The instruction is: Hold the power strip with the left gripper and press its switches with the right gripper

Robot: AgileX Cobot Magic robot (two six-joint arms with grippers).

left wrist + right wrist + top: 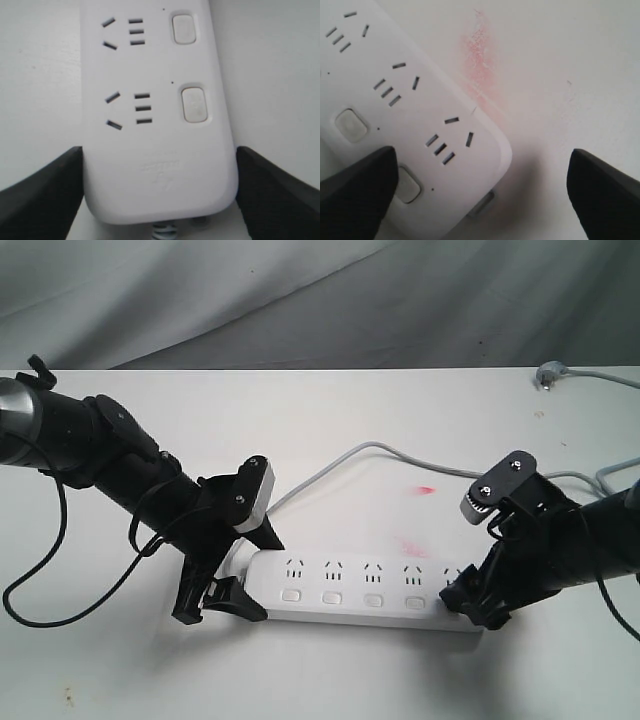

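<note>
Two arms: both are low over the white counter (330, 410), one at each end of the power strip (370, 590). The strip lies flat, sockets up, with its grey cord (340, 462) trailing off behind.
Left end effector (159, 195): straddles the cord end. Its black fingers (45, 195) sit against both long edges. Reads as clamped across the width, but only on the last rounded stretch.
Right end effector (481, 151): spread wide, holding nothing. One finger (357, 195) hangs right at the end switch (409, 186); the other is well off over bare counter beside the strip.
Row of switches (373, 599): four show from the exterior view, the fifth is hidden under the right end effector. Cannot tell whether the finger touches it.
Risk, slip: a press at this end levers against a hold at the opposite tip. The strip could pivot or skate on the smooth counter.
Risk, miss: the finger sits at the button's edge. It may land on the casing, or catch the strip's corner and shove it sideways.
Risk, cord: it exits between the left fingers, and any drag there could tug the strip.
Left arm pose: slants in from the left, wrist pitched steeply down, fingers pointing at the counter.
Right arm pose: low from the right, wrist tipped down over the end socket.
</note>
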